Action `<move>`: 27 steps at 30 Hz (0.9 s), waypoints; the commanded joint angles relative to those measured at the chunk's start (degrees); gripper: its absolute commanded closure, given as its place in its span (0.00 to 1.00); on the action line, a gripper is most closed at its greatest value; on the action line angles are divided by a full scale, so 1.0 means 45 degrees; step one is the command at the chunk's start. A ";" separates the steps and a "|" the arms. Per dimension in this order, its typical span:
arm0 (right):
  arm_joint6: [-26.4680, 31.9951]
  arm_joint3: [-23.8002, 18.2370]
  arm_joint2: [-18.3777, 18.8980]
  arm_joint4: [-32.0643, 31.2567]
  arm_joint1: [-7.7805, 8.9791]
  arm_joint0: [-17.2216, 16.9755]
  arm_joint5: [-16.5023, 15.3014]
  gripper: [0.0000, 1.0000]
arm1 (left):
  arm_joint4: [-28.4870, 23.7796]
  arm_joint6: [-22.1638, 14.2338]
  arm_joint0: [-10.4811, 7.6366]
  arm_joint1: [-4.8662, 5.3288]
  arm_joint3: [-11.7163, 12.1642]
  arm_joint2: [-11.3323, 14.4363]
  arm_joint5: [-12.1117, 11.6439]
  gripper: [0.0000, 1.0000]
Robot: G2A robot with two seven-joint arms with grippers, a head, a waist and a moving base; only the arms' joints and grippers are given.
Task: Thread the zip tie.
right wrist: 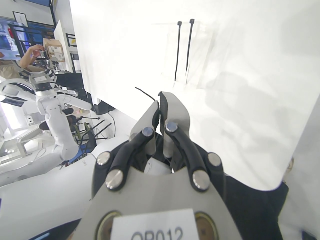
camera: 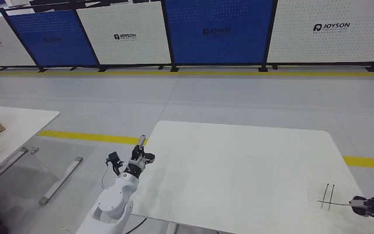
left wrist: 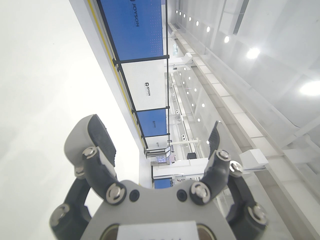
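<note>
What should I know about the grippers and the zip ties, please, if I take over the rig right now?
The left gripper is open and empty, at the left edge of the table.
The right gripper has its fingers shut on a tie by the table's near right corner.
Two spare ties lie side by side on the table just beyond it.
Done: one tie grasped.
Left: the tie juts out straight with no loop, so the threading is not yet begun. The left gripper will probably have to come across to help.
</note>
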 commanded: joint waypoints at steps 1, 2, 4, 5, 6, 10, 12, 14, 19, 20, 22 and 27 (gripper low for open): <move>0.0000 -0.0001 0.0001 0.0001 0.0000 -0.0001 -0.0001 1.00 | 0.0000 0.0000 0.0000 0.0000 0.0000 0.0000 0.0000 0.00; 0.0000 -0.0001 0.0001 0.0001 0.0000 -0.0001 -0.0001 1.00 | 0.0000 0.0000 0.0000 0.0000 0.0000 0.0000 0.0000 0.00; -0.0172 -0.0077 -0.0033 0.0006 -0.0017 -0.0037 -0.0042 1.00 | 0.0000 0.0000 0.0000 0.0000 0.0000 0.0000 0.0000 0.00; -0.0351 -0.0221 -0.0090 0.0086 -0.0046 -0.0113 -0.0207 1.00 | 0.0000 0.0000 0.0000 0.0000 0.0000 0.0000 0.0000 0.00; -0.0393 -0.0353 -0.0096 0.0365 -0.0075 -0.0190 -0.0504 1.00 | 0.0000 0.0000 0.0000 0.0000 0.0000 0.0000 0.0000 0.00; -0.0894 -0.0908 0.0176 0.1579 -0.0163 -0.0436 -0.1212 1.00 | 0.0000 0.0000 0.0000 0.0000 0.0000 0.0000 0.0000 0.00; -0.1085 -0.1178 0.0393 0.2201 -0.0194 -0.0668 -0.1537 1.00 | 0.0000 0.0000 0.0000 0.0000 0.0000 0.0000 0.0000 0.00; -0.1035 -0.1946 0.0395 0.2301 -0.0213 -0.0901 -0.1615 1.00 | 0.0000 0.0000 0.0000 0.0000 0.0000 0.0000 0.0000 0.00; -0.1900 -0.3699 -0.0443 0.2159 -0.0398 -0.1049 -0.1411 1.00 | 0.0000 0.0000 0.0000 0.0000 0.0000 0.0000 0.0000 0.00; -0.2049 -0.3756 -0.0742 0.2140 -0.0459 -0.0960 -0.1404 1.00 | 0.0000 0.0000 0.0000 0.0000 0.0000 0.0000 0.0000 0.00; -0.2082 -0.3838 -0.1363 0.2143 -0.0574 -0.0734 -0.1329 1.00 | 0.0000 0.0000 0.0000 0.0000 0.0000 0.0000 0.0000 0.00; -0.1936 -0.3770 -0.1674 0.1969 -0.0618 -0.0528 -0.1186 1.00 | 0.0000 0.0000 0.0000 0.0000 0.0000 0.0000 0.0000 0.00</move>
